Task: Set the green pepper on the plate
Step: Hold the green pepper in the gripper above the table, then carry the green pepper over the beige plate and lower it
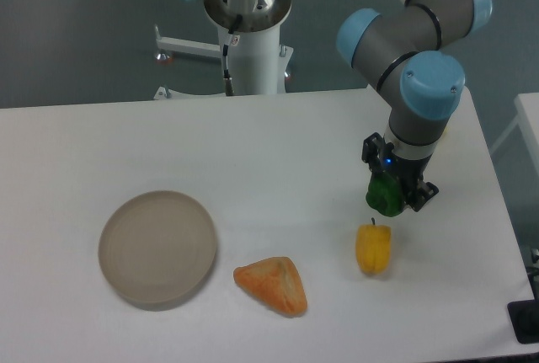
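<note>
The green pepper [385,197] is small, glossy and dark green, and it sits between the fingers of my gripper [390,196] at the right side of the table. The gripper is shut on it, and the fingers hide part of the pepper. Whether the pepper rests on the table or hangs above it cannot be told. The plate [157,248], round and beige-grey, lies empty at the front left, far from the gripper.
A yellow-orange pepper [373,248] lies just below the gripper. An orange triangular pastry-like item [272,285] sits between it and the plate. The robot's white base column [250,51] stands at the back of the table.
</note>
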